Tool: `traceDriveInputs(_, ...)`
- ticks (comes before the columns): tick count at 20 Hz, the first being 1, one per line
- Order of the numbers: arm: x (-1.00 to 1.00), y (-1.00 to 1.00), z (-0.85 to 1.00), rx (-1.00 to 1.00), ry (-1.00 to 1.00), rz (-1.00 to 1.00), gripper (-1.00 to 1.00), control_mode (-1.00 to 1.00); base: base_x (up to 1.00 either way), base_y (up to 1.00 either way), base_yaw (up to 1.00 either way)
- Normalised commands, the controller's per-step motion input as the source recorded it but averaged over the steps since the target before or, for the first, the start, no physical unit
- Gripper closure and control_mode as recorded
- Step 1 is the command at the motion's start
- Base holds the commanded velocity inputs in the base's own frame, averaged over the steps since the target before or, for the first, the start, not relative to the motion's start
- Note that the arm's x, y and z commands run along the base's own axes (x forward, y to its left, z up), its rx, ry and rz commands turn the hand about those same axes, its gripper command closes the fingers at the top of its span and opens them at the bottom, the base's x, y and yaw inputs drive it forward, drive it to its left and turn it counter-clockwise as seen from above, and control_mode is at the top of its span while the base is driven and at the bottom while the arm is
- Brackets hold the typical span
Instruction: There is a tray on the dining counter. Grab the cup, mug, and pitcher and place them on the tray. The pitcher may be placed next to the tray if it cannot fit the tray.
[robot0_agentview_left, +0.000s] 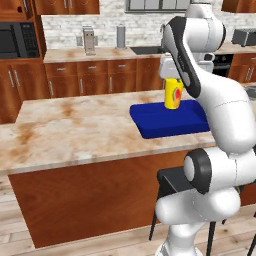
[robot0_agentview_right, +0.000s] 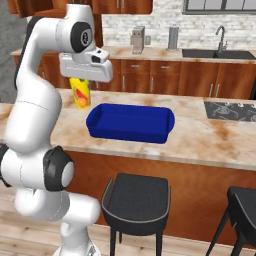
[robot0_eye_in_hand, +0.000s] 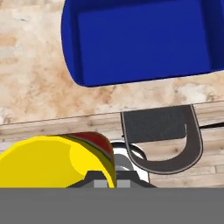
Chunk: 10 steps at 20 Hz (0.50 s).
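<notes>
Gripping the cup (robot0_agentview_left: 173, 95) by its upper wall, the gripper (robot0_agentview_left: 171, 80) is carrying it over the floor in front of the dining counter (robot0_agentview_left: 75, 130), jaws closed on it. Being small, rigid and probably light, the smooth tumbler is likely best pinched across its sides. It is hanging directly beneath the claw, near the tray (robot0_agentview_left: 165, 122) beyond.
</notes>
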Motion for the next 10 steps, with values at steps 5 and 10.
traceDriveInputs(5,0.51,0.03,-0.11,0.0,0.0,-0.24,1.0,-1.0,0.0,0.0,0.0)
traceDriveInputs(10,0.52,0.0,-0.26,0.0,0.01,-0.15,1.0,-1.0,0.0,0.0,0.0)
